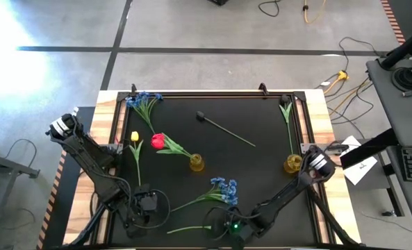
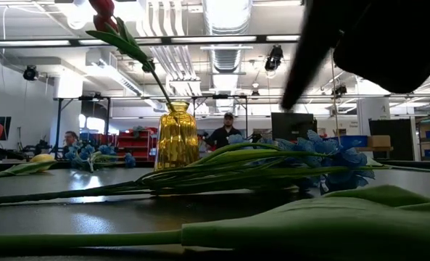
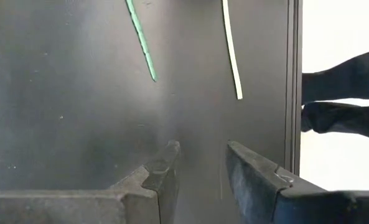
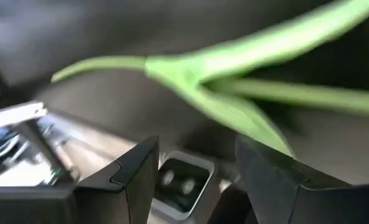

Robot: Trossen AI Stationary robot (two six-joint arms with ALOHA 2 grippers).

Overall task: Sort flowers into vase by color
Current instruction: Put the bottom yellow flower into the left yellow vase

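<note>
A red tulip [image 1: 157, 141] leans out of a yellow glass vase [image 1: 196, 163] at mid-table. A second yellow vase [image 1: 292, 164] at the right edge holds a green stem [image 1: 287, 118]. A yellow tulip [image 1: 135, 137], a blue spray [image 1: 144, 101] at the far left and another blue spray [image 1: 225, 189] lie flat on the table. A leafy green stem [image 1: 188, 228] lies by the near edge. My right gripper [image 1: 228, 226] hangs open just over this stem [image 4: 234, 74]. My left gripper [image 1: 147, 203] is open above bare table [image 3: 200, 149], short of two stem ends [image 3: 144, 50].
A dark thin stick with a dark head [image 1: 223, 128] lies on the far half of the table. A raised frame [image 1: 206, 94] borders the black top. In the low view the leafy stem [image 2: 309, 217] fills the foreground, and people stand in the room behind.
</note>
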